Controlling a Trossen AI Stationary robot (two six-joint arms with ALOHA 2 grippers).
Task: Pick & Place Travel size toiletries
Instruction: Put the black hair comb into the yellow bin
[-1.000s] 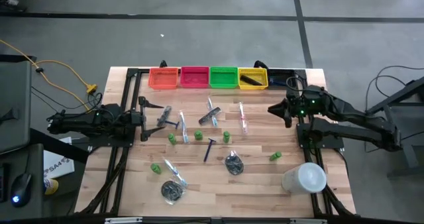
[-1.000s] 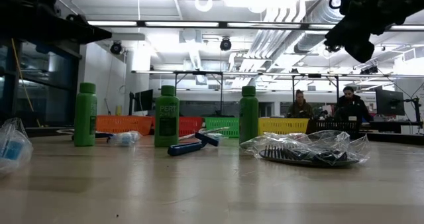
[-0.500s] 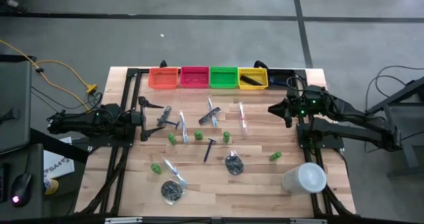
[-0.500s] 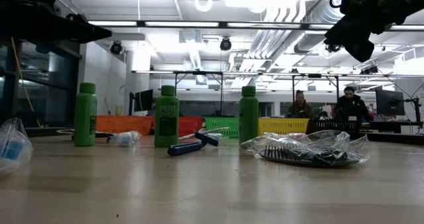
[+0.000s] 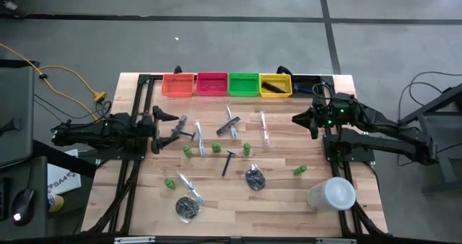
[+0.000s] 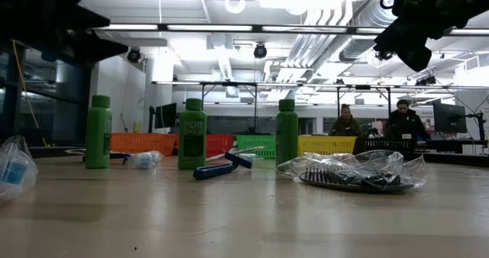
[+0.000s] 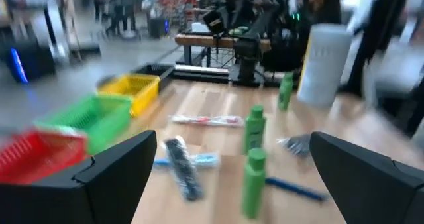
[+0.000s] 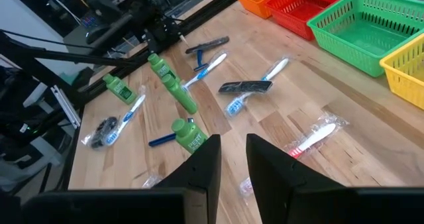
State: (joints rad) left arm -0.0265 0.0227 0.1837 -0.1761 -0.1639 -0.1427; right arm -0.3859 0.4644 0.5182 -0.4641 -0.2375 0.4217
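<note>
Left end effector (image 5: 163, 121), fingers spread wide and empty, reaches toward a grey comb (image 5: 178, 126) among toiletries scattered mid-surface. Next: lower and close. Right end effector (image 5: 297, 118) waits, nearly closed, empty.

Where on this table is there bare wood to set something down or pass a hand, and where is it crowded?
Bare wood lies between the bottle by the white cylinder and the toothbrush above it, and along the near edge between the round bundle and the cylinder. The middle, around the razor, is crowded. The open left gripper guards the left side.
</note>
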